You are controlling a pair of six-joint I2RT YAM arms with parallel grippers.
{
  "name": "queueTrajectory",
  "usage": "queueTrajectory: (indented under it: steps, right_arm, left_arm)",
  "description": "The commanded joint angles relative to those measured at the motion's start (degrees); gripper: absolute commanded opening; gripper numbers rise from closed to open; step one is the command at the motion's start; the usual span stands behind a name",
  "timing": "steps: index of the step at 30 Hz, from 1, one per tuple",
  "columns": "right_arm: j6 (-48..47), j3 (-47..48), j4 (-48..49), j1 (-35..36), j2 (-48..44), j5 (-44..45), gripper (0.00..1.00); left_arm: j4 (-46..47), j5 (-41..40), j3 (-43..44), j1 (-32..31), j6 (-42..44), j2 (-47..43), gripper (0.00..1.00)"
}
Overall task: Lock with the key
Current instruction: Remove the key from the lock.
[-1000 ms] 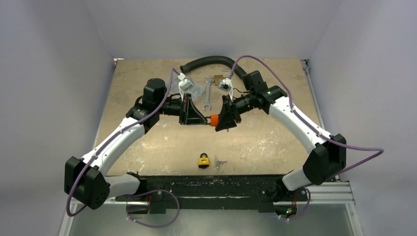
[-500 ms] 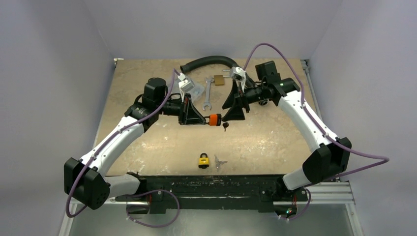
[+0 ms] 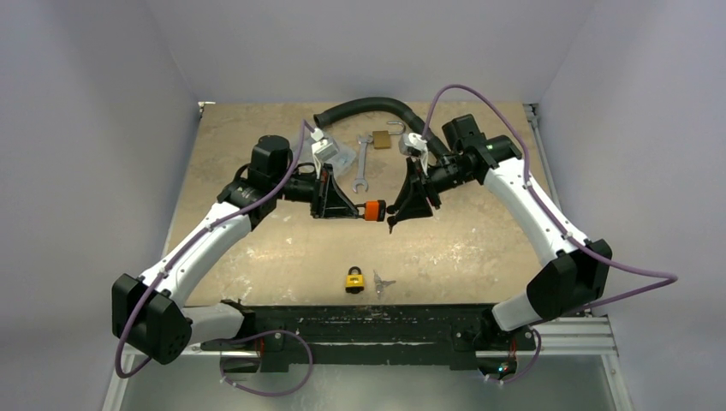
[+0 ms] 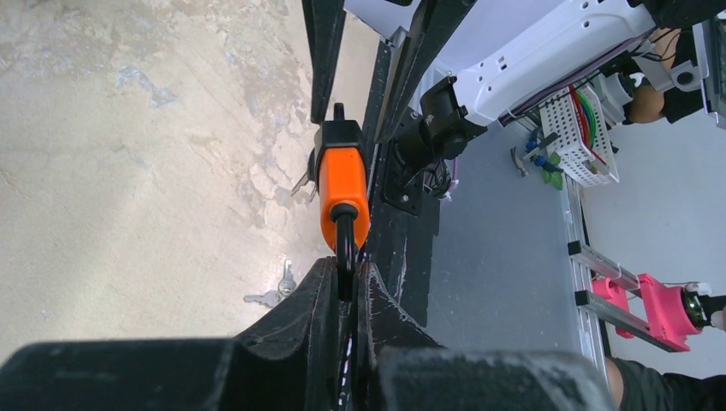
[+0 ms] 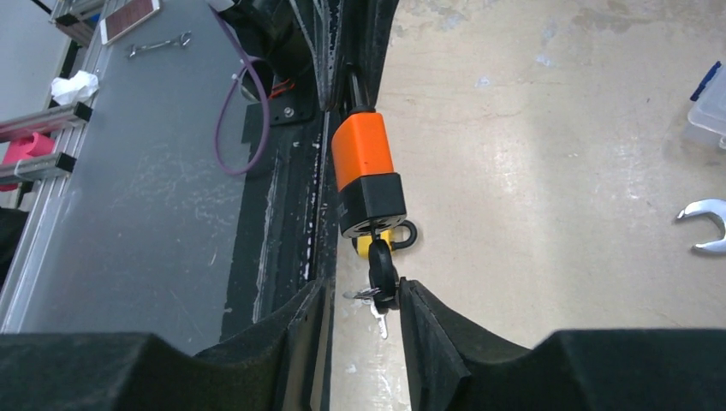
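An orange padlock [image 3: 372, 209] with a black base hangs in the air at mid-table. My left gripper [image 3: 358, 208] is shut on its black shackle [image 4: 344, 248]; the lock body [image 4: 344, 193] sticks out beyond the gripper [image 4: 344, 278]. A black-headed key [image 5: 383, 272] sits in the keyhole in the base of the padlock [image 5: 364, 167]. My right gripper [image 5: 364, 295] is open around the key head, which rests against one finger [image 5: 419, 312]. In the top view the right gripper [image 3: 395, 214] is just right of the lock.
A yellow padlock [image 3: 354, 278] and silver keys [image 3: 381, 281] lie near the front edge. A wrench [image 3: 362, 164], a brass padlock [image 3: 382, 139], a clear plastic box [image 3: 338, 157] and a black hose [image 3: 368, 107] lie at the back.
My right gripper let go of the key and drew back a little to the right, then came back with its jaws open around the key. The left arm held still.
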Motion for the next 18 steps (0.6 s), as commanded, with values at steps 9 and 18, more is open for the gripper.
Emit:
queueTrajectory:
  steps: [9,18]
  right_arm:
    - [2.7,-0.1,3.4,0.2,-1.3,-0.6,0.37]
    - [3.4,-0.9,4.4,0.2,-1.6,0.3,0.07]
  left_arm:
    - [4.3,3.1,1.7,0.4,0.4,0.1,0.0]
    - [5.0,3.3,1.8,0.4,-0.3,0.0,0.0]
